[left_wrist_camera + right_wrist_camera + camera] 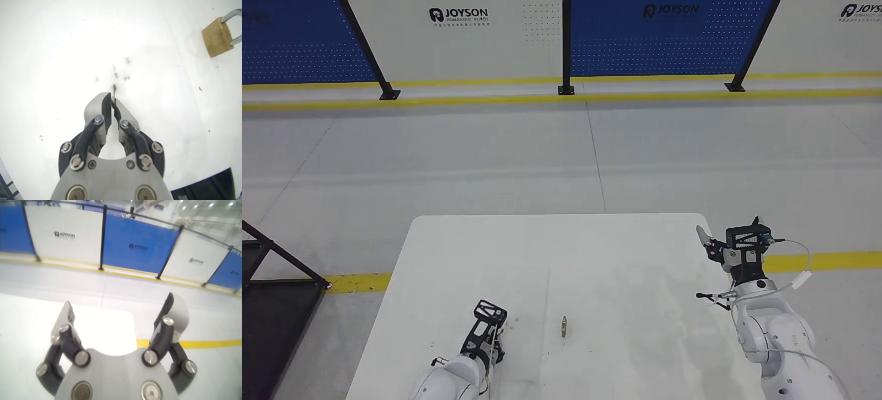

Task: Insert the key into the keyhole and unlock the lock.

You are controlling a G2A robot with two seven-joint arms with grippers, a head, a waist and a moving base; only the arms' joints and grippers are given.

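Key [114,90] edge-on between the closing left gripper [112,98] pads, tip down at the white table [642,260]; contact unclear. Padlock [564,327] stands upright near the table's front middle, apart from the key, with bare surface all round. Right gripper [121,306] has fingers spread and holds nothing, above the far right corner.

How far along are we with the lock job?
Done: the left gripper is around the thin silver metal key, its tip down by the white table. In hand: closing on the key; the brass padlock with a steel shackle lies apart, untouched. Left: the open right gripper holds nothing, so steadying the padlock, inserting and turning the key remain.
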